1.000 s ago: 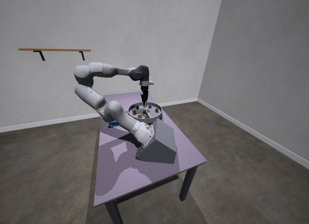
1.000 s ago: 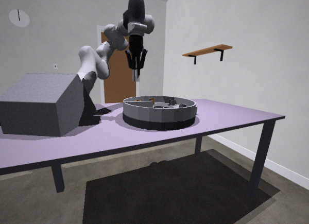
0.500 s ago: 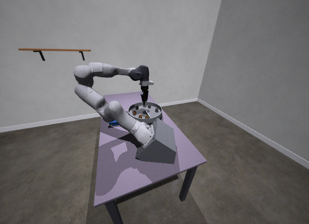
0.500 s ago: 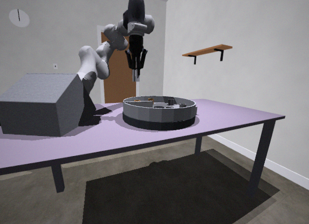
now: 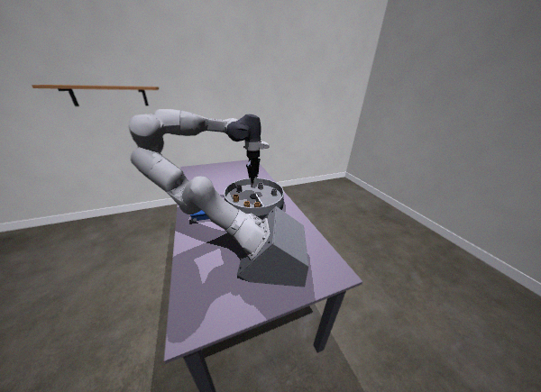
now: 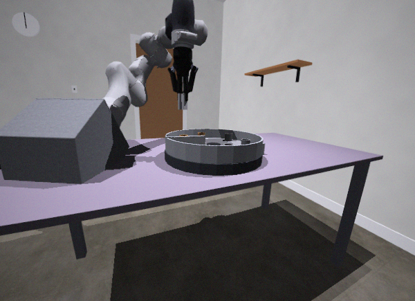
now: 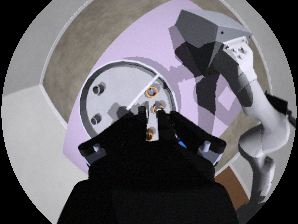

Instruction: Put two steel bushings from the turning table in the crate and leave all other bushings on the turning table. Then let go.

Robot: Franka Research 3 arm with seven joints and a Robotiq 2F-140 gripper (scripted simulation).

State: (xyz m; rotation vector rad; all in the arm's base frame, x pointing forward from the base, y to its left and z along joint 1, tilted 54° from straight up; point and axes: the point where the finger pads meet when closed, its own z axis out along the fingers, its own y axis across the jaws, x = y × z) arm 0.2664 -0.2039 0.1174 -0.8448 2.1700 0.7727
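The round grey turning table stands on the purple table, and shows in the exterior view and the wrist view. Three dark steel bushings stand on its far side. Three brass bushings stand on its near side, by a divider. My gripper hangs well above the turning table's far rim, fingers open with nothing between them. In the wrist view the fingertips frame a brass bushing lying far below. The blue crate is mostly hidden behind my arm.
A large grey block at my arm's base stands beside the turning table. A wooden shelf hangs on the wall. The table edge lies just beyond the turning table.
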